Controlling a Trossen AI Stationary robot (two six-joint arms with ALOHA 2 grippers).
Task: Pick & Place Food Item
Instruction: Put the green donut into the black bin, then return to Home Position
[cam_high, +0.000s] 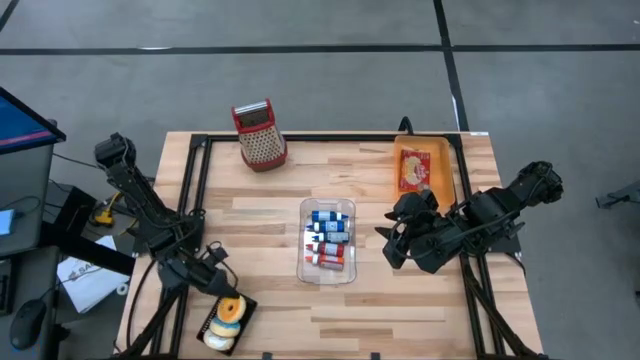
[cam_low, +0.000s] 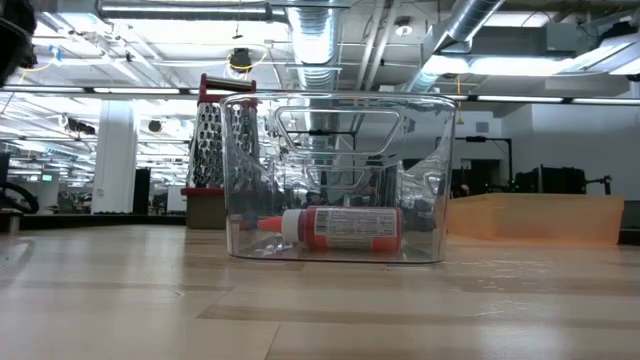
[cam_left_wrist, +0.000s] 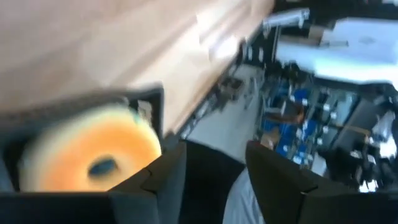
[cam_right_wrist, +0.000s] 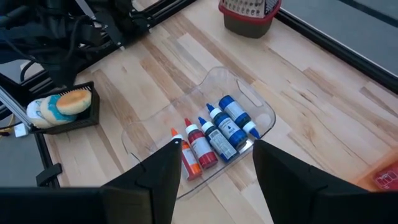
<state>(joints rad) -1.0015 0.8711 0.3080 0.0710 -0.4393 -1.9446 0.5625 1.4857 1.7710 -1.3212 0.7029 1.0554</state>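
Observation:
A black tray (cam_high: 212, 322) with several donuts stands at the table's near left corner. One of them, an orange-iced donut (cam_left_wrist: 93, 152), sits at the lower left of the left wrist view. My left gripper (cam_high: 215, 287) hangs low just beside that tray. Its fingers (cam_left_wrist: 163, 180) are open at the tray's corner near the table edge, with nothing between them. My right gripper (cam_high: 392, 245) hovers open, high over the table right of centre, beside a clear bin (cam_right_wrist: 199, 134) of small bottles.
A red-topped grater (cam_high: 260, 135) stands at the far edge. An orange tray (cam_high: 440, 175) holding a red packet (cam_high: 413, 170) lies at the far right. The clear bin (cam_high: 328, 240) takes up the table's middle. Bare wood lies between the bin and the donut tray.

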